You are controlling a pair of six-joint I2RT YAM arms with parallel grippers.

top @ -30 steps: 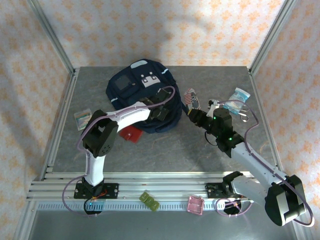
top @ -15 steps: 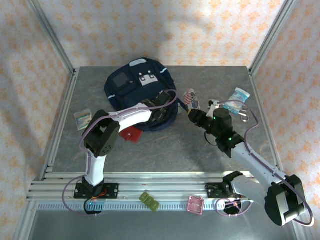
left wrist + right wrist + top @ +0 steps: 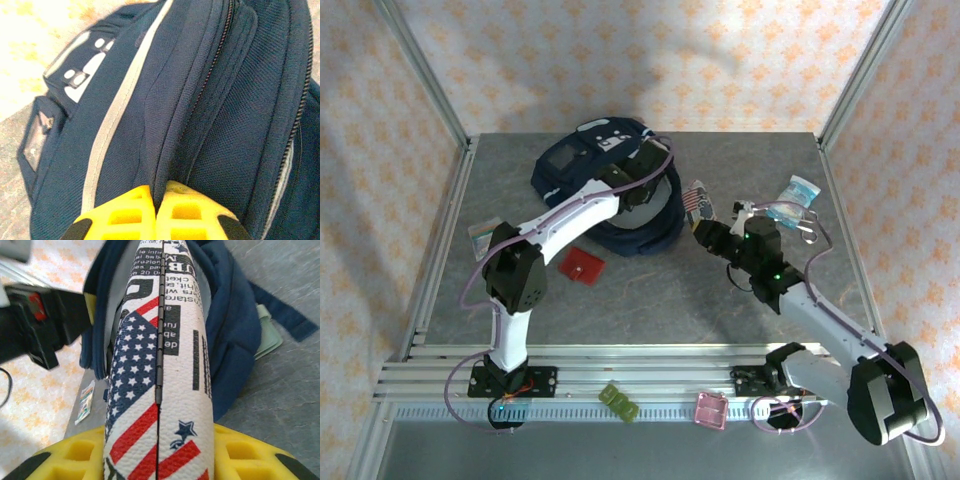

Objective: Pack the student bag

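Observation:
The student bag [image 3: 582, 165], navy blue with a pale grey stripe, lies at the back middle of the table. My left gripper [image 3: 638, 182] is shut on a fold of its fabric beside a zipper [image 3: 215, 55] and holds that edge raised. In the left wrist view the yellow fingers [image 3: 125, 210] pinch the navy cloth [image 3: 210, 130]. My right gripper [image 3: 705, 232] is shut on a pencil case [image 3: 698, 198] printed with a US flag and newsprint. The case [image 3: 160, 340] points at the bag's open mouth [image 3: 235, 330], just short of it.
A red square card [image 3: 580, 266] lies in front of the bag. A small packet [image 3: 483, 237] sits at the left, and a clear pouch with blue contents [image 3: 796, 192] at the right. Green [image 3: 618, 402] and pink [image 3: 711, 410] pieces rest on the front rail. Something pale green [image 3: 267, 337] shows under the bag.
My left gripper closed on the bag's fabric and pulled it up and toward the back, uncovering the red card. The right gripper with the case edged slightly left.

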